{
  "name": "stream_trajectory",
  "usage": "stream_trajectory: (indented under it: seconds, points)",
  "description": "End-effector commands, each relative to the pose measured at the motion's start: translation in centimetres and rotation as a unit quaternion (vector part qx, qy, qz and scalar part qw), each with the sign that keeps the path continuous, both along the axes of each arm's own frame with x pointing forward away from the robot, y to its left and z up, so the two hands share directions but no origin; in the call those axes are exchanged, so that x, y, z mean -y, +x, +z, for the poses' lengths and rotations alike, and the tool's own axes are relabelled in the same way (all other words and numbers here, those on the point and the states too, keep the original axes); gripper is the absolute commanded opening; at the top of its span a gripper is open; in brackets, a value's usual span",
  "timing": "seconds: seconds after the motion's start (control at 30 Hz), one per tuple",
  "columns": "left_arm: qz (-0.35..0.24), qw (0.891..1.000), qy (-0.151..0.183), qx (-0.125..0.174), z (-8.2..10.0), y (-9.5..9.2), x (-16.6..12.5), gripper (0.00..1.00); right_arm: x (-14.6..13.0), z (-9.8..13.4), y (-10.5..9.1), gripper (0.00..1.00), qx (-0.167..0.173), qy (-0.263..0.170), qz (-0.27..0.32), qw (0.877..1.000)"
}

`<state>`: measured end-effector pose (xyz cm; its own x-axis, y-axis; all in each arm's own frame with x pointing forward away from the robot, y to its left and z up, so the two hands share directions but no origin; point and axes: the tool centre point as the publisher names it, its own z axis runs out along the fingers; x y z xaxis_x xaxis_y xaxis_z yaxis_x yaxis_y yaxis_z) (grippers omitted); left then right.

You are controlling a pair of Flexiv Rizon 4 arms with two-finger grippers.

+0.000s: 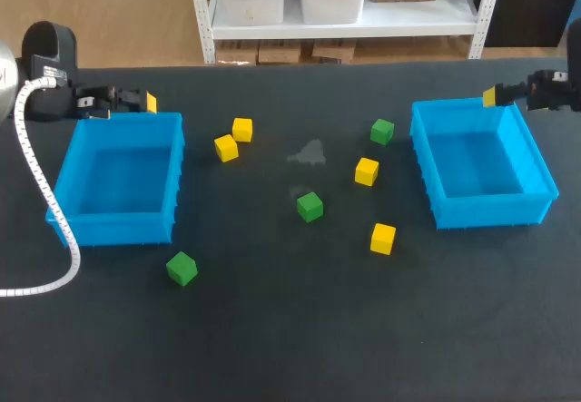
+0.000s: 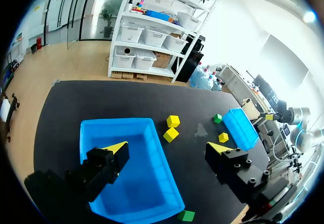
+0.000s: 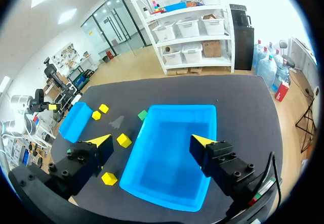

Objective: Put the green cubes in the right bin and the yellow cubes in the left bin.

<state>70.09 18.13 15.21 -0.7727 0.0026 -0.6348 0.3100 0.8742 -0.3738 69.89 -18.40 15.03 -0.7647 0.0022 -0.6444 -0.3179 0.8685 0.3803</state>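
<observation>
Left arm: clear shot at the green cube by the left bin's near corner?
Probably yes. The left gripper is open at the far rim of the left bin, which lies between it and the green cube; passing over the bin, nothing crowds the cube.

I had open passage across the lower frame of the table (image 1: 290, 338). The left bin (image 1: 113, 230) and right bin (image 1: 490, 211) stood open-topped. Cubes between them lay well spaced, except the yellow pair (image 1: 226, 148), crowded together at upper left-centre.
</observation>
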Motion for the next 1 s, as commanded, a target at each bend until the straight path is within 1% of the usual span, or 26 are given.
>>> stream_trajectory:
  seconds: [0.03, 0.5, 0.67, 0.83, 0.93, 0.97, 1.0]
  points:
    - [-0.003, 1.000, -0.004, 0.003, -0.2, 0.0, -0.2, 1.00, 0.0, 0.0, 0.0, 1.00, 0.000, 0.000, 0.000, 1.000]
    - [-0.003, 1.000, -0.004, 0.003, -0.2, 0.0, -0.2, 1.00, 0.0, 0.0, 0.0, 1.00, 0.000, 0.000, 0.000, 1.000]
    - [-0.003, 1.000, -0.004, 0.003, -0.2, 0.0, -0.2, 1.00, -1.5, 0.6, 0.4, 1.00, 0.000, -0.040, 0.014, 0.999]
    - [-0.003, 1.000, -0.004, 0.003, -0.2, 0.0, -0.2, 1.00, -4.5, 1.4, 0.4, 1.00, 0.000, -0.105, 0.053, 0.993]
    - [-0.003, 1.000, -0.004, 0.003, -0.2, 0.0, -0.2, 1.00, -6.3, 1.6, 0.4, 1.00, -0.003, -0.133, 0.072, 0.988]
    - [-0.003, 1.000, -0.004, 0.003, -0.2, 0.0, -0.2, 1.00, -6.6, 1.6, 0.4, 1.00, -0.003, -0.134, 0.075, 0.988]
    - [-0.003, 1.000, -0.004, 0.003, -0.2, 0.0, -0.2, 1.00, -7.2, 1.7, 0.4, 1.00, -0.004, -0.151, 0.074, 0.986]
